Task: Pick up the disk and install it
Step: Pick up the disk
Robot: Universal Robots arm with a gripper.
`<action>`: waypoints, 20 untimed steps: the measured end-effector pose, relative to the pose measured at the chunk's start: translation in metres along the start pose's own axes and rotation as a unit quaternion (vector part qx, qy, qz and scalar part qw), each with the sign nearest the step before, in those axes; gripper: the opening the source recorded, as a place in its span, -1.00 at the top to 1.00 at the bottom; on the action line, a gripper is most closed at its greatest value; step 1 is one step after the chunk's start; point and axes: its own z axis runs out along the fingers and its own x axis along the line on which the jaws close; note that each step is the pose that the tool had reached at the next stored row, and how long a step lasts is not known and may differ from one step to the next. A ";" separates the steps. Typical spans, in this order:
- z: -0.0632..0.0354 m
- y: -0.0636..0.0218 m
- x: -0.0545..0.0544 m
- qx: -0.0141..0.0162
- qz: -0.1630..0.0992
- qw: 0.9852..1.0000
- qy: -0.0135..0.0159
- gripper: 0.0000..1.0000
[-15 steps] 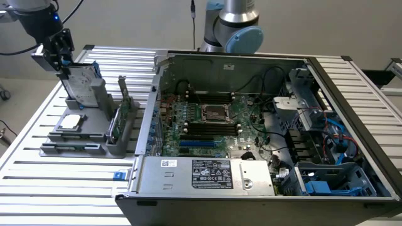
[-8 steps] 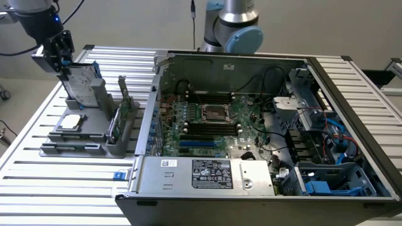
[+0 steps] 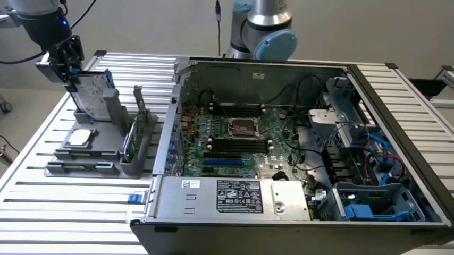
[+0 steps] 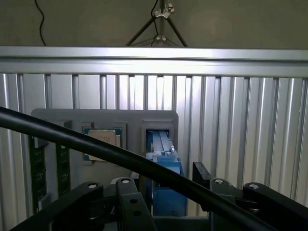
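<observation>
Black tool [image 3: 65, 69] pointing straight down, jaws wide, seemingly straddling the upright disk [image 3: 91, 93]

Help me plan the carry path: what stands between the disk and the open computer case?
In the exterior view, a thin green circuit card stands upright in the grey holder, between the disk and the computer case.
</observation>
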 end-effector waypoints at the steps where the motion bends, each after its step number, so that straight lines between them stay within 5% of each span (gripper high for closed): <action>1: 0.0001 0.0000 0.000 0.000 0.000 1.000 0.000 -0.08; 8: 0.0010 -0.0001 0.000 0.000 0.000 1.000 0.000 0.10; 15: 0.0020 0.0000 0.000 0.000 0.000 1.000 0.005 0.10; 20: 0.0026 0.0000 -0.001 0.000 0.000 1.000 0.007 0.29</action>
